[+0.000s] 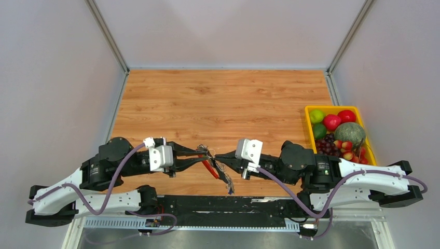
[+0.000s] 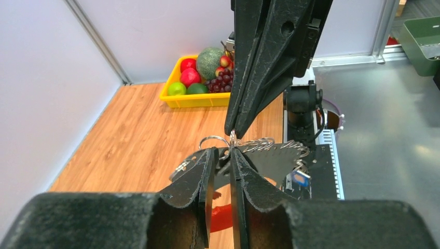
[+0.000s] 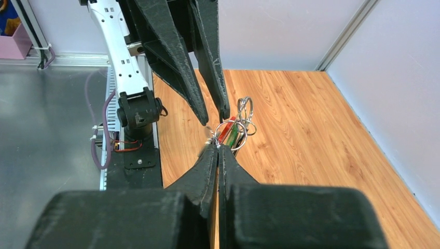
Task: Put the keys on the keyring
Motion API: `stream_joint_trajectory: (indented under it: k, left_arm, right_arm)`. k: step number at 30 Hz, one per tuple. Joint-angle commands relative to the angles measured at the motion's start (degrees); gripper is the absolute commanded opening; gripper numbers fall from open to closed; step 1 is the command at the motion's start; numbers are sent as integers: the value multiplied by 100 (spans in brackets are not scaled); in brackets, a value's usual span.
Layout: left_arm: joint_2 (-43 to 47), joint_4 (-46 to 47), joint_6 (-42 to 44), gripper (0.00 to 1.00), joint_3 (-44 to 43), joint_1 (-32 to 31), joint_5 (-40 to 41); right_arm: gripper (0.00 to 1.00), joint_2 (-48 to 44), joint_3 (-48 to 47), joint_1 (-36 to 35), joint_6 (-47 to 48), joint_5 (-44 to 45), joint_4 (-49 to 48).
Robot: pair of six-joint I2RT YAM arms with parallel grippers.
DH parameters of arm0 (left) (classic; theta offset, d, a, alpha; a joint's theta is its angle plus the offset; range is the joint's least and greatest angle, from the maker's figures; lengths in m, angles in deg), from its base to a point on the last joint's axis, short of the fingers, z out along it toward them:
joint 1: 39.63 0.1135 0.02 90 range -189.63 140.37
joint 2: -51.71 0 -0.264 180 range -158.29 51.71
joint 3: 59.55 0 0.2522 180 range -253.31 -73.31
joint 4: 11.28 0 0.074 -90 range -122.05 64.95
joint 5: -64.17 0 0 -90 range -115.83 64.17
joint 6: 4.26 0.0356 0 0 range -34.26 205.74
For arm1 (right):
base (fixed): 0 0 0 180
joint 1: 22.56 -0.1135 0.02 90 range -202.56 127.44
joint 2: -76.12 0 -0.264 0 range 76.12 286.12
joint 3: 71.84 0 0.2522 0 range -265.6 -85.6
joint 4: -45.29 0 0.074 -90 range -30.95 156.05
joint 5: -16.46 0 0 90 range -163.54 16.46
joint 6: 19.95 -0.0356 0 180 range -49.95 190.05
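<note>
The keyring hangs between my two grippers near the table's front edge: its red oval loop (image 1: 210,168) dangles below them and the silvery coiled chain (image 1: 225,179) trails toward the front. My right gripper (image 1: 214,155) is shut on a silver split ring (image 3: 224,129) of the bunch, next to the green tag (image 3: 237,136). My left gripper (image 1: 203,153) faces it tip to tip, jaws a little apart around the bunch, with the red loop (image 2: 224,218) showing through the gap. A small key with a blue head (image 2: 300,177) hangs at the chain's end.
A yellow bin (image 1: 310,110) of fruit stands at the table's right edge and also shows in the left wrist view (image 2: 171,96). Grey walls close in the left, back and right. The black arm mounting rail (image 1: 223,205) runs along the front edge.
</note>
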Motion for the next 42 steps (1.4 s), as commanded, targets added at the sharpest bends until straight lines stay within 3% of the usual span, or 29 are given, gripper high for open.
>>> stream_joint_trajectory:
  k: [1, 11, 42]
  left_arm:
    - [100, 248, 56, 25, 67, -18, 62]
    - [261, 440, 29, 29, 164, -18, 76]
    - [40, 443, 26, 26, 203, -19, 0]
  right_arm:
    - [0, -143, -62, -34, 60, 269, -534]
    - [0, -87, -85, -29, 66, 302, -573]
    - [0, 14, -219, -48, 180, 70, -774]
